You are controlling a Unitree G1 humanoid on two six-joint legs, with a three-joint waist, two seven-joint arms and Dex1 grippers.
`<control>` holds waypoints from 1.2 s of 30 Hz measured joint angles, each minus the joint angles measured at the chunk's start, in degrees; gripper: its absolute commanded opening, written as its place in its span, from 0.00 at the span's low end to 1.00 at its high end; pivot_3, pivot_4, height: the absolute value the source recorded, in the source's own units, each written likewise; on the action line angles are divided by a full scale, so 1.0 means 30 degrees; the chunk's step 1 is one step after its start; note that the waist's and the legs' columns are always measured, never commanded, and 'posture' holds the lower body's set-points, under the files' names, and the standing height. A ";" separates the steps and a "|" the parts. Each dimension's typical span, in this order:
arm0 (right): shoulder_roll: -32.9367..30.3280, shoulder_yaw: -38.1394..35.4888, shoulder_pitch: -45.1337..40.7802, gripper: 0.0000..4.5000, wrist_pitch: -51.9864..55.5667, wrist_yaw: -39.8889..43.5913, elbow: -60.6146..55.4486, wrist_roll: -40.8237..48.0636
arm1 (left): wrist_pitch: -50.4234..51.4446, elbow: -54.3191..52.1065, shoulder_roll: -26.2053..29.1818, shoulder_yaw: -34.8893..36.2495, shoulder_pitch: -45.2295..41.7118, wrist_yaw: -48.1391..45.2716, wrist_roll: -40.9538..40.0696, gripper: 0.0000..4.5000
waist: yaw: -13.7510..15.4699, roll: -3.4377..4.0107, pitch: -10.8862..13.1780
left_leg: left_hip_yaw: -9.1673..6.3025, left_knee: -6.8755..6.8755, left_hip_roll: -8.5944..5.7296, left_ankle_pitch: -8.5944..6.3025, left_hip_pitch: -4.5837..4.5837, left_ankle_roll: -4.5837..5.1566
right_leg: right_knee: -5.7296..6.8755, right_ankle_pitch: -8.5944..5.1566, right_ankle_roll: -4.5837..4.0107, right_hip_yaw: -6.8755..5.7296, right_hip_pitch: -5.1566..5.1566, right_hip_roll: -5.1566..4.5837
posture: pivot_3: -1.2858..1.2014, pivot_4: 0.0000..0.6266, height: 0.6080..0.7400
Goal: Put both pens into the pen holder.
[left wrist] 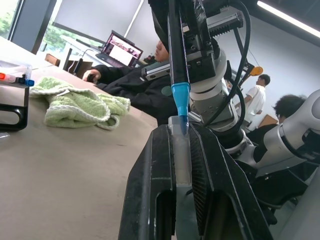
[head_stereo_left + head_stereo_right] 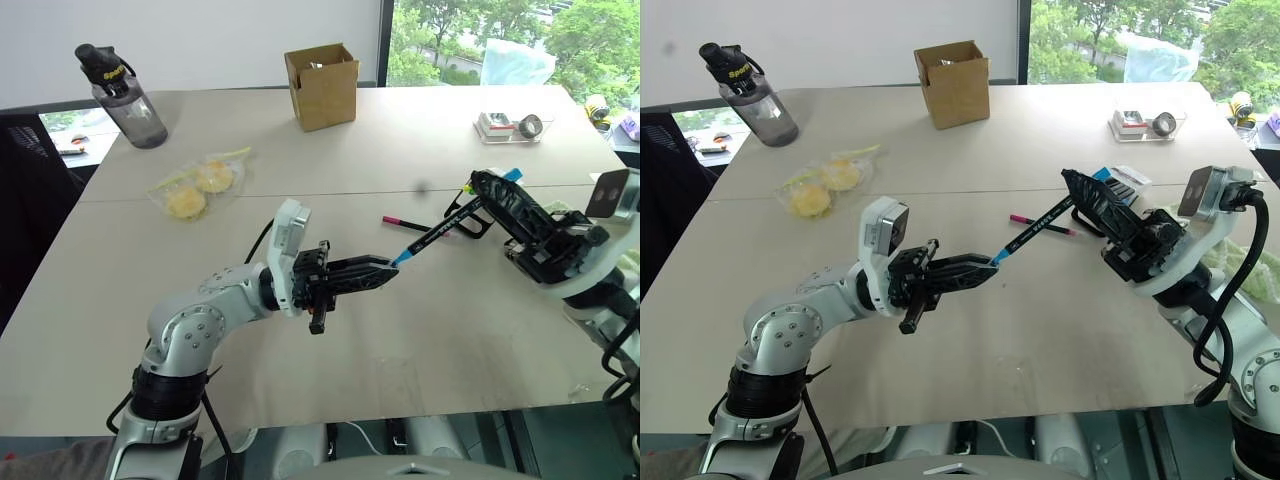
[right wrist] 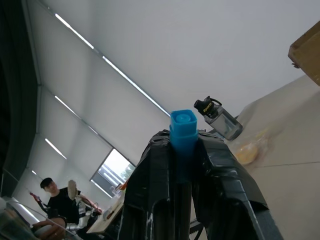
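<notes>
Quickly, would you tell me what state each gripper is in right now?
Left gripper: shut on the blue tip of the blue-capped pen.
Right gripper: shut on the same pen's cap end.

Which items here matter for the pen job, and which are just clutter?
Job:
- blue-capped pen, gripped at both ends by left gripper and right gripper
- pink-ended pen, lying on the table
- pen holder, beside the green cloth

Lying about:
- cardboard box
- water bottle
- bagged yellow food
- clear tray with tape

silver arms (image 2: 190,335), black fingers (image 2: 365,272) (cabled)
</notes>
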 measured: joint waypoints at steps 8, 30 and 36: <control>0.0539 0.0317 -0.0114 0.01 -0.0378 -0.0249 0.0000 -0.0388 | 0.0008 0.0000 -0.0099 0.0034 -0.0011 0.0508 -0.0337 0.01 | 0.0001 0.0000 0.0000 | 0.0001 0.0000 0.0001 0.0000 0.0000 0.0000 | 0.0000 0.0000 0.0000 -0.0001 0.0000 -0.0002 | 0.52 0.24 0.97; 0.0714 0.0353 0.0470 0.01 -0.0284 -0.0418 0.0035 0.0173 | 0.0040 -0.0063 -0.0298 -0.0034 -0.0303 0.0596 -0.0697 0.01 | -0.0006 -0.0001 0.0001 | 0.0000 0.0000 0.0002 0.0000 0.0002 0.0001 | 0.0000 0.0000 -0.0001 -0.0001 0.0000 -0.0002 | 0.52 0.24 0.97; 0.0710 0.0373 0.0471 0.01 -0.0202 -0.0371 0.0032 0.0284 | 0.0039 -0.0138 -0.0285 -0.0062 -0.0310 0.0648 -0.0701 0.01 | -0.0002 -0.0004 0.0003 | 0.0000 -0.0001 0.0000 -0.0001 -0.0002 0.0001 | -0.0003 0.0000 0.0000 -0.0001 0.0000 0.0001 | 0.52 0.24 0.97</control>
